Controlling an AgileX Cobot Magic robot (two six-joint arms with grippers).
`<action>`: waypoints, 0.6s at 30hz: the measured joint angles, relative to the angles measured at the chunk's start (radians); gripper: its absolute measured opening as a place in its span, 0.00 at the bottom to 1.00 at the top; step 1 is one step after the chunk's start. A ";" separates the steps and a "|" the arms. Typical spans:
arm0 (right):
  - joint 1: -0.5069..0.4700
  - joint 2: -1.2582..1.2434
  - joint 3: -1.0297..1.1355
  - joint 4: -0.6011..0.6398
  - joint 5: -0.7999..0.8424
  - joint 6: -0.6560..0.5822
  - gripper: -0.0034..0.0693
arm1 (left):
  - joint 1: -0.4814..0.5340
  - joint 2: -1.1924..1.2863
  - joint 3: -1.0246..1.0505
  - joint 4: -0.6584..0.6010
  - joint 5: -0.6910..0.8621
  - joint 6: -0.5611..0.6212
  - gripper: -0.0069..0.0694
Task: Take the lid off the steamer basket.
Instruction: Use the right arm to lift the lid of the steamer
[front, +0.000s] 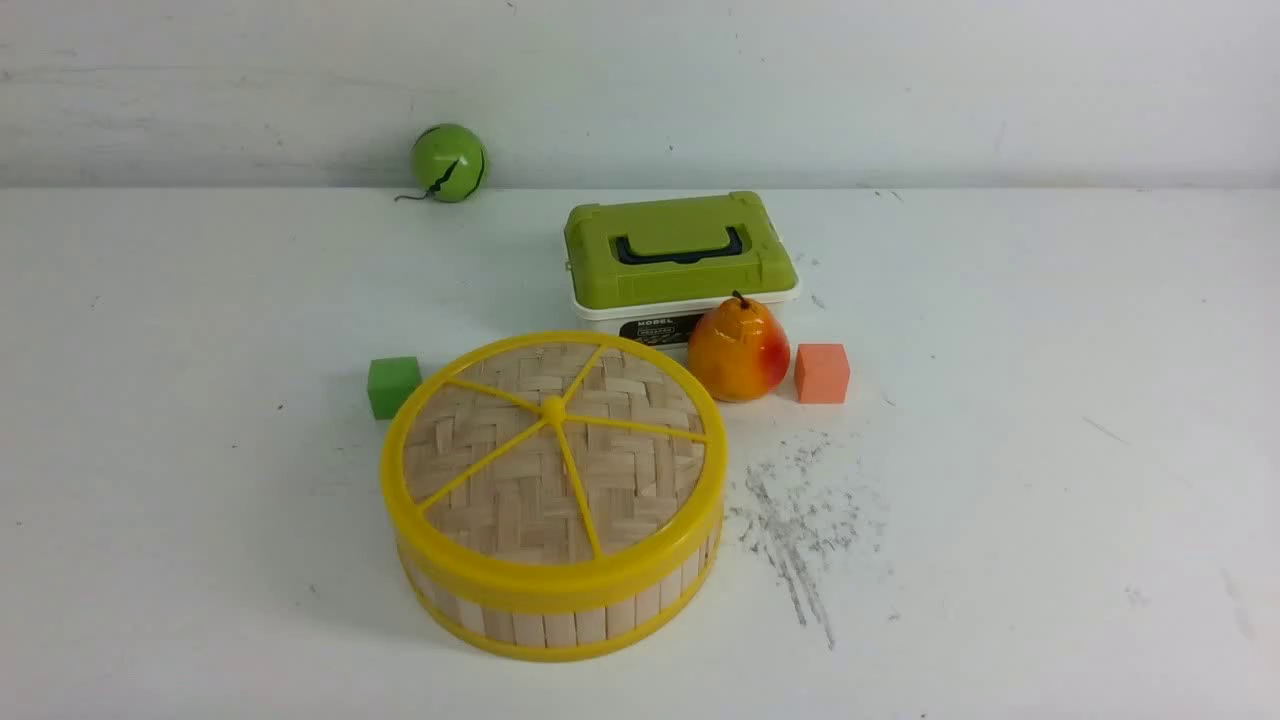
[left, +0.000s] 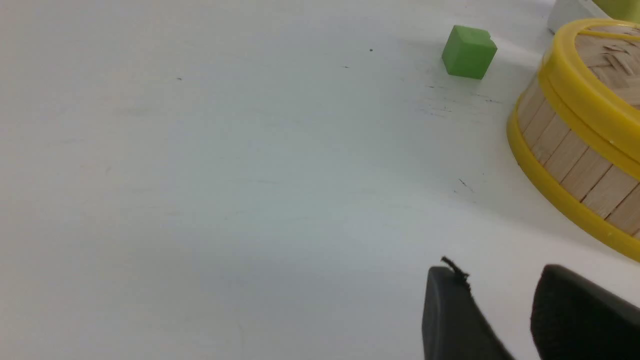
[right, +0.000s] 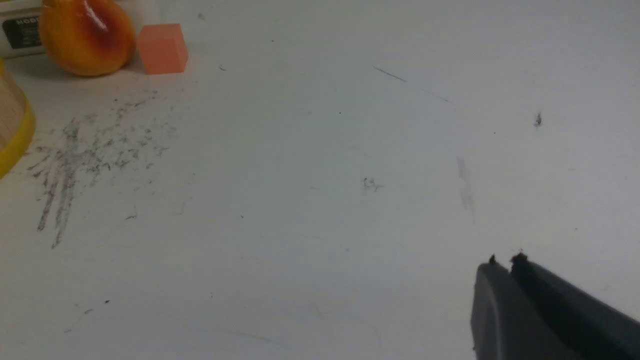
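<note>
Sitting flush on the steamer basket (front: 560, 625), the lid (front: 553, 450) covers it fully, its five yellow spokes meeting at the centre knob. The basket stands on the white table (front: 1000, 450), near the front and slightly left of centre. A green cube (front: 393, 386) lies just beside its far left edge. A pear (front: 738, 350) and an orange cube (front: 822, 373) sit off its far right, the pear in front of a white box (front: 620, 310) with a green top (front: 680, 250). A dark label (front: 660, 328) on that box reads "MODEL"; the smaller line beneath is too fine to read. A green ball (front: 449, 162) rests by the back wall. Grey scuff marks (front: 790, 520) streak the table right of the basket. The left gripper (left: 500, 272) hovers low near the basket's left side, jaws parted, holding nothing. The right gripper (right: 506, 259) hangs over bare table, fingers pressed together, empty.
</note>
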 joint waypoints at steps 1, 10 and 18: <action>0.000 0.000 0.000 0.000 0.000 0.000 0.09 | 0.000 0.000 0.000 0.000 0.000 0.000 0.40; 0.000 0.000 0.000 0.000 0.000 0.000 0.10 | 0.000 0.000 0.000 0.000 0.000 0.000 0.40; 0.000 0.000 0.000 0.000 0.000 0.000 0.12 | 0.000 0.000 0.000 0.000 0.000 0.000 0.40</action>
